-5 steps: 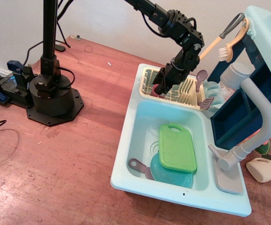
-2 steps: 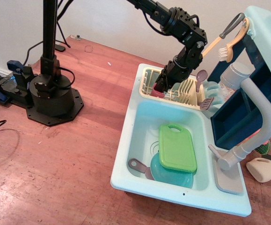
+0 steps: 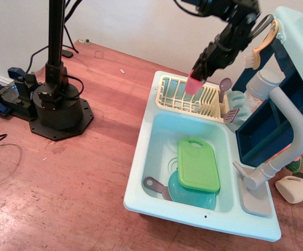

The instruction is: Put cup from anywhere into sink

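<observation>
My gripper (image 3: 198, 74) is shut on the small pink cup (image 3: 193, 84) and holds it in the air above the cream-yellow dish rack (image 3: 173, 97). The cup hangs clear of the rack, its lower end pointing down. The pale mint-blue sink (image 3: 156, 151) lies in front of the rack. In its basin a green cutting board (image 3: 198, 164) rests on a teal plate (image 3: 188, 196). The grey curved faucet (image 3: 290, 130) stands at the right.
A mauve spoon (image 3: 224, 86) and other utensils stand at the rack's right end. A brush (image 3: 256, 52) hangs above. A black arm base (image 3: 57, 107) sits on the wooden table at the left. A beige item (image 3: 293, 189) lies right of the sink.
My gripper has risen up and to the right out of the dish rack, lifting the pink cup with it.
</observation>
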`<state>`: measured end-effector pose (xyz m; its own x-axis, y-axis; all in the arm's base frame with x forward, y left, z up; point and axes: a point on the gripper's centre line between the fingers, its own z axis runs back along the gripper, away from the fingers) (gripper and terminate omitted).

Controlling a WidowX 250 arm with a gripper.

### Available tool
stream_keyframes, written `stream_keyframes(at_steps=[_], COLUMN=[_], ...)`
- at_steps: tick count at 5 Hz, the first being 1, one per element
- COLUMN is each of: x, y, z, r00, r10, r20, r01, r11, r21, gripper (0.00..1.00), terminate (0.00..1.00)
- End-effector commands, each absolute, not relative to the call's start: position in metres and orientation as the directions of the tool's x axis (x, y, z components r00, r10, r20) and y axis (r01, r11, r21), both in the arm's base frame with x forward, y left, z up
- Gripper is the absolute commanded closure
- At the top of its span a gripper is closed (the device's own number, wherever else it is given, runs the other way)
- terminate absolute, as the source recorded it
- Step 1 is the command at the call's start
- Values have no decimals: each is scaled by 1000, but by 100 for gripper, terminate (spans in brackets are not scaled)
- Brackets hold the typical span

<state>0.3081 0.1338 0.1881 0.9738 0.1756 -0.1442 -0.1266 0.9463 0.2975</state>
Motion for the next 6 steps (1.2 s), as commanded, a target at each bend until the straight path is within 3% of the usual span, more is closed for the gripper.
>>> stream_keyframes(at_steps=[1,3,5,6], x=[321,342,333,324], y=[123,49,17,14], z=[210,176,182,179], r00=[989,998,994,996], r10=[138,56,76,56], r20=[-60,11,78,64], r01=[-115,-57,-80,-59], r11=[950,992,995,997], r21=[292,112,51,42], gripper=[100,100,100,100], terminate=[0,0,0,0])
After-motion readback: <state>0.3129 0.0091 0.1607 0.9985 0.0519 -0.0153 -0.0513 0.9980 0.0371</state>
